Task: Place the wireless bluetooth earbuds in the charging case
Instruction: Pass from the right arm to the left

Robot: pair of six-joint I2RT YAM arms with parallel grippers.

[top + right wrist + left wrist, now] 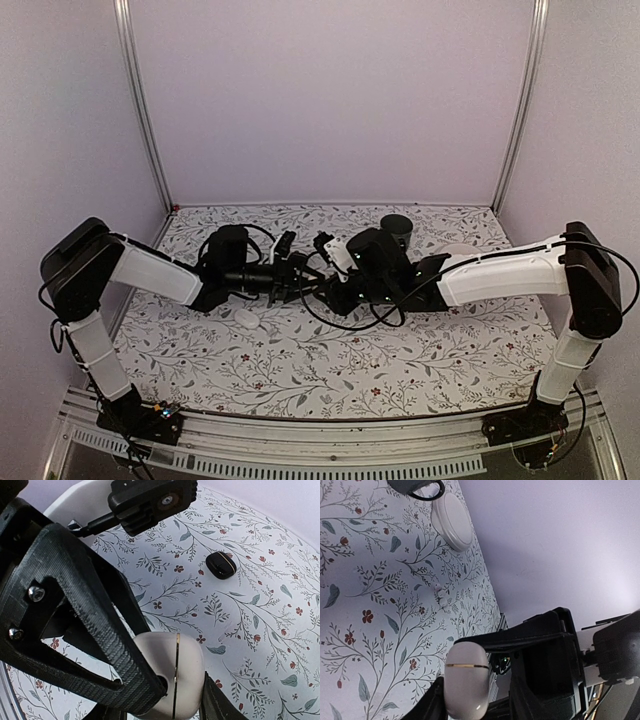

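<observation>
A closed white charging case with a thin gold seam is held above the table where my two grippers meet. It sits between the fingers of my left gripper. In the right wrist view the same case is clamped between the fingers of my right gripper. Two small white earbuds lie loose on the flowered tablecloth, apart from both grippers. The case is hidden by the grippers in the top view.
A black earbud case lies closed on the cloth. A second white oval case lies further off. A small white oval object lies under my left arm. A dark cylinder stands at the back, near the rear wall.
</observation>
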